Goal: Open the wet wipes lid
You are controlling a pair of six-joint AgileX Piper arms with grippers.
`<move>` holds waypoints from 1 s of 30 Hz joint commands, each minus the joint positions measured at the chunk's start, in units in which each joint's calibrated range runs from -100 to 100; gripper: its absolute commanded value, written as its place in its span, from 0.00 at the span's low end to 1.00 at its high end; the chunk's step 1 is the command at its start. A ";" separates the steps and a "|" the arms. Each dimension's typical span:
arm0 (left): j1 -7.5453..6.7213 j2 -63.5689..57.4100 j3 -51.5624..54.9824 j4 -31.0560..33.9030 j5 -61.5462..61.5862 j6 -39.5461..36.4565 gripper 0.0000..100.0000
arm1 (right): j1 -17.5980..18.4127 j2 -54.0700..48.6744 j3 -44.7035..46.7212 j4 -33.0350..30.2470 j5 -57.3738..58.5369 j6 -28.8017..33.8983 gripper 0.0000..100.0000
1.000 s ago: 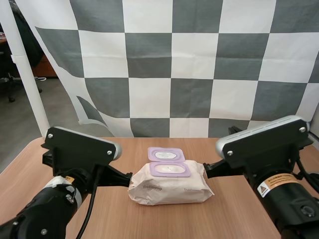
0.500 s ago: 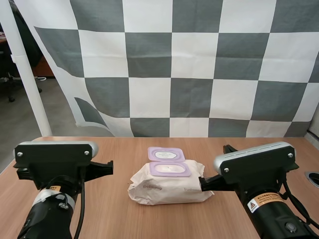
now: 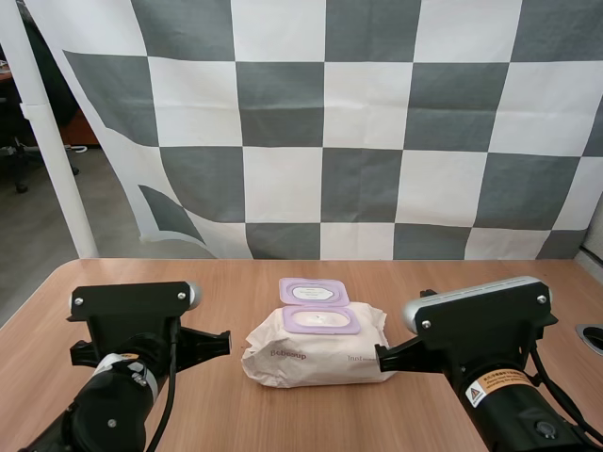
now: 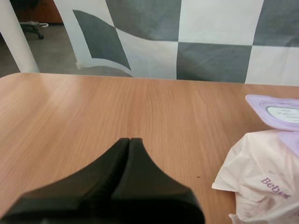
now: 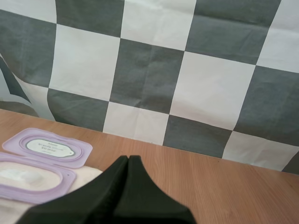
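Observation:
The wet wipes pack (image 3: 316,350) is a soft cream pouch lying in the middle of the wooden table. Its lilac lid (image 3: 314,292) is flipped back flat behind the lilac-framed opening (image 3: 321,320). My left gripper (image 3: 222,339) is just left of the pack and apart from it. In the left wrist view its fingers (image 4: 130,141) lie together as one dark wedge over bare wood, with the pack (image 4: 261,186) beside them. My right gripper (image 3: 384,357) sits at the pack's right end. Its fingers (image 5: 128,159) are also shut on nothing, close to the open lid (image 5: 46,147).
The wooden table (image 3: 236,282) stretches out on both sides of the pack. A white post (image 3: 47,141) stands beyond the table's far left corner. A round hole (image 3: 592,336) shows at the table's right edge.
Both arms have sunk lower. The left arm swung away to the left, then came partly back toward the pack. The pack and its open lid have not moved.

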 commanded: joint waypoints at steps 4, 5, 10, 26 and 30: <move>-1.16 -0.66 0.00 0.30 -9.16 0.08 0.00 | -0.58 0.00 0.00 0.88 1.20 0.86 0.00; -1.44 -1.76 0.00 0.52 -9.16 0.08 0.00 | -0.58 0.00 0.00 0.88 1.20 0.86 0.00; -2.32 -8.59 0.00 2.14 -2.32 0.18 0.00 | -0.61 0.00 0.00 1.44 3.74 0.86 0.00; -2.20 -25.96 0.00 13.38 16.16 -8.41 0.00 | -0.61 0.00 0.00 2.62 16.04 0.94 0.00; -2.20 -28.69 0.00 19.98 20.47 -15.56 0.00 | -0.61 0.00 0.00 2.52 18.27 0.97 0.00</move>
